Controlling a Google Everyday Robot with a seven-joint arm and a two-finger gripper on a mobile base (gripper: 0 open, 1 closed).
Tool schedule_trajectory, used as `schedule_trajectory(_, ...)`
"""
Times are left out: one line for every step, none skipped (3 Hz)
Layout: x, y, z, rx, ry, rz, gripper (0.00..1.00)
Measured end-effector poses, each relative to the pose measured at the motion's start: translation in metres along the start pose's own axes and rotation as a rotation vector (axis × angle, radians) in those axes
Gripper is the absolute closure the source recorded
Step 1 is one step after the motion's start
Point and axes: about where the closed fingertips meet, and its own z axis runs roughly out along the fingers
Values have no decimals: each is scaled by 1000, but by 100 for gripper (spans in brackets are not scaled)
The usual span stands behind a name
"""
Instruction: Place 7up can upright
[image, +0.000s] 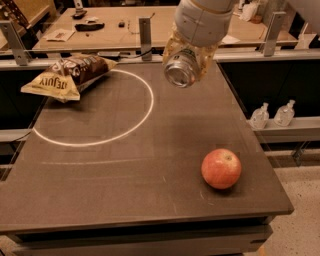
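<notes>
Gripper (191, 55) above rear centre of dark matte table (125, 195), jaws clamped on 7up can (181, 73). Can airborne, long axis tilted, shiny round metal end facing camera. Smooth red apple (221, 168) front right; crinkled chip bag (70, 75) rear left.

The gripper (189, 57), clasping the 7up can (180, 72), hangs above the far part of the table (125, 195), right of centre. On it, the chip bag (70, 76) lies far left and the apple (221, 168) near right, well apart.
</notes>
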Motion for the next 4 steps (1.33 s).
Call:
schedule_trajectory(3,33,-11,55,111,-112,100)
schedule_trajectory(9,57,-16,87,237,-231,100)
schedule_trajectory(19,50,-18,118,290,-262,100)
schedule_trajectory(17,48,-18,120,310,-290,100)
